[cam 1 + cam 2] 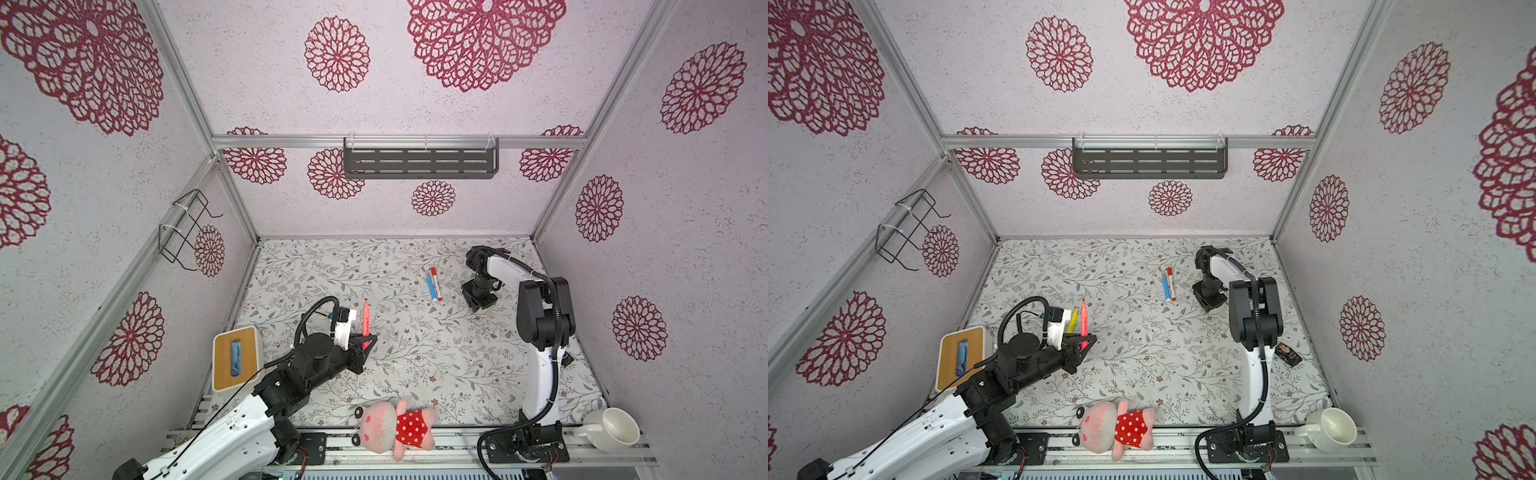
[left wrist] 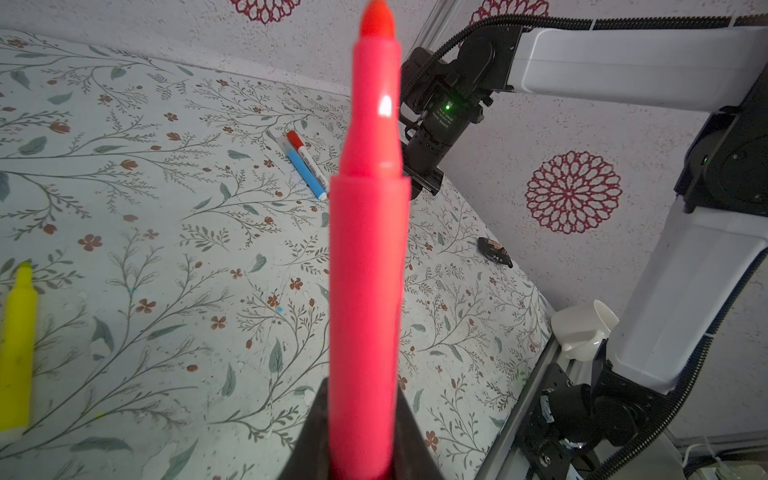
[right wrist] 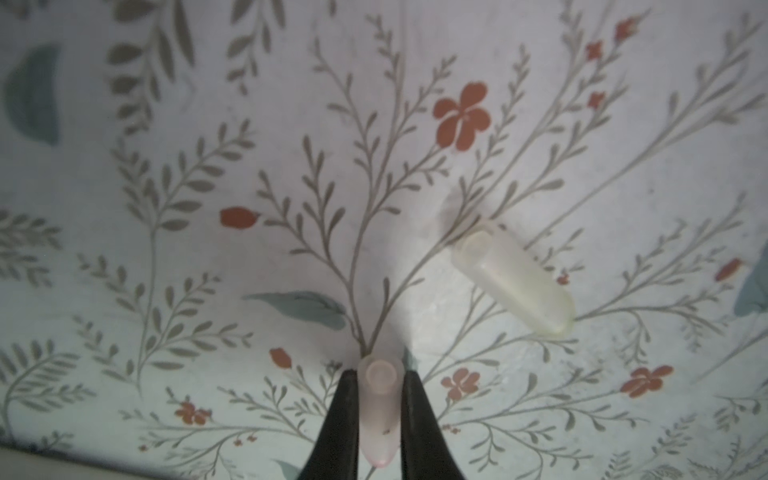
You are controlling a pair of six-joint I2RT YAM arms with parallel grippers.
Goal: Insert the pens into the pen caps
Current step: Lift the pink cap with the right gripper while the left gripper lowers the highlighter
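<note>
Pen gripped left, cap pinched right.
The left end effector point(image 1: 368, 338) clamped the smooth, tapered pink-red pen point(image 1: 366, 318), rear end hidden, tip toward the floral worktop's point(image 1: 415, 365) far edge. The right end effector point(image 3: 378, 399) was closed on a stubby translucent pinkish cap point(image 3: 376, 411); a yellowish cap point(image 3: 513, 278) lay beside. Beyond, blue pen point(image 1: 431, 288) and white pen point(image 1: 436, 284) lay parallel.

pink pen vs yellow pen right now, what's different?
Colour: the pink pen is pink-red, the yellow pen bright yellow. State: the pink pen is clamped at its rear end by the left pincer; the yellow pen lies free on the table. Pose: the pink pen juts out above the table; the yellow pen lies flat. Both are uncapped, tips bare.
</note>
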